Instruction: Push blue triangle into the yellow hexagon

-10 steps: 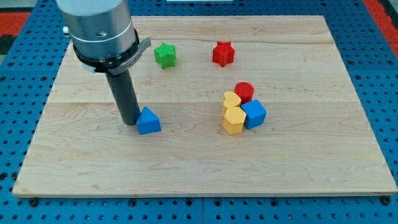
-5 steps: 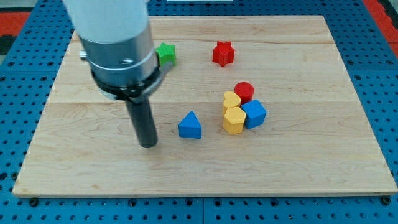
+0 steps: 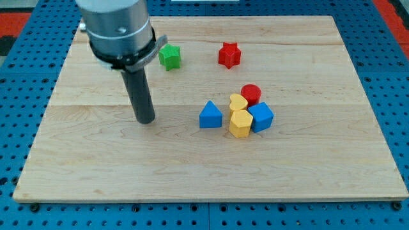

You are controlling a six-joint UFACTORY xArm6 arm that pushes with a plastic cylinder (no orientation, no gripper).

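The blue triangle [image 3: 210, 116] is seen mid-frame on the counter [image 3: 307, 172], just left of the yellow hexagon [image 3: 240, 123], a slight gap possibly left. My tip [image 3: 146, 120], a jawless rod, stands well apart at left. The block is judged light, stiff and easily slid; its left face is best pressed.

A pale wooden tabletop [image 3: 319, 166] with visible grain lies on a blue perforated base [image 3: 19, 115], evenly lit, with red surface [image 3: 16, 13] at the view's top-left corner.
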